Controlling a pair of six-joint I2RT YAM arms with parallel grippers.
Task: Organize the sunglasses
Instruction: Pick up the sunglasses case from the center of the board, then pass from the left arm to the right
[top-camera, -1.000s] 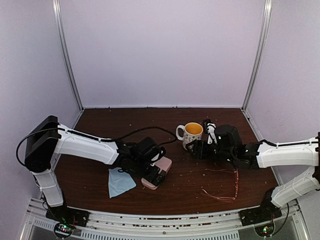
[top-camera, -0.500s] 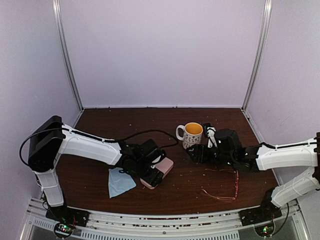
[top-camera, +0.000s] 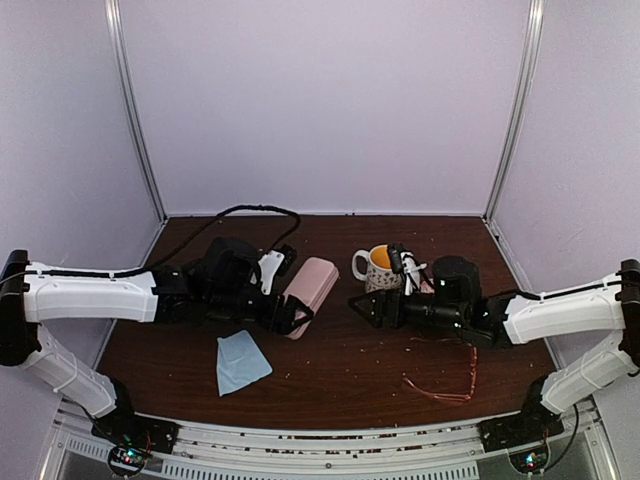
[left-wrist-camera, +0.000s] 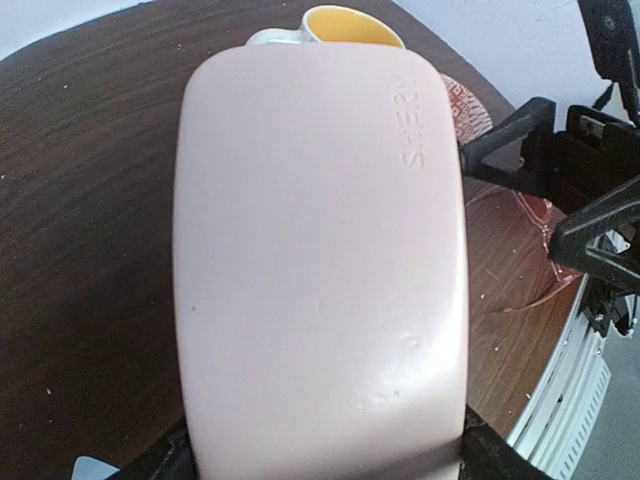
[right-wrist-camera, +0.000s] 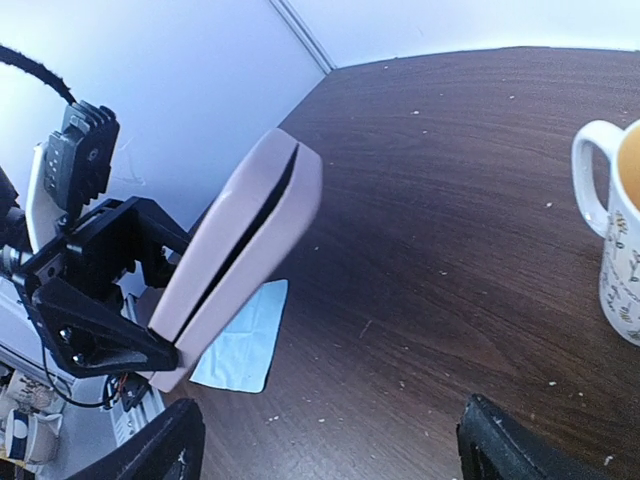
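Observation:
The sunglasses (top-camera: 442, 375), thin reddish-pink wire frames, lie on the table at the front right, in front of and right of my right gripper; part of them shows in the left wrist view (left-wrist-camera: 530, 250). My left gripper (top-camera: 290, 312) is shut on the pink oblong case (top-camera: 307, 283) and holds it tilted above the table; the case fills the left wrist view (left-wrist-camera: 315, 270) and shows in the right wrist view (right-wrist-camera: 240, 250). My right gripper (top-camera: 368, 308) is open and empty, facing the case from the right, well above the table (right-wrist-camera: 330, 440).
A white mug (top-camera: 382, 266) with a yellow inside stands at mid-table behind my right gripper (right-wrist-camera: 615, 240). A light blue cloth (top-camera: 240, 362) lies flat at the front left (right-wrist-camera: 240, 345). Pale lavender walls enclose the table.
My left gripper has lifted the pink case off the table and tilted it up. My right gripper has moved left toward the case.

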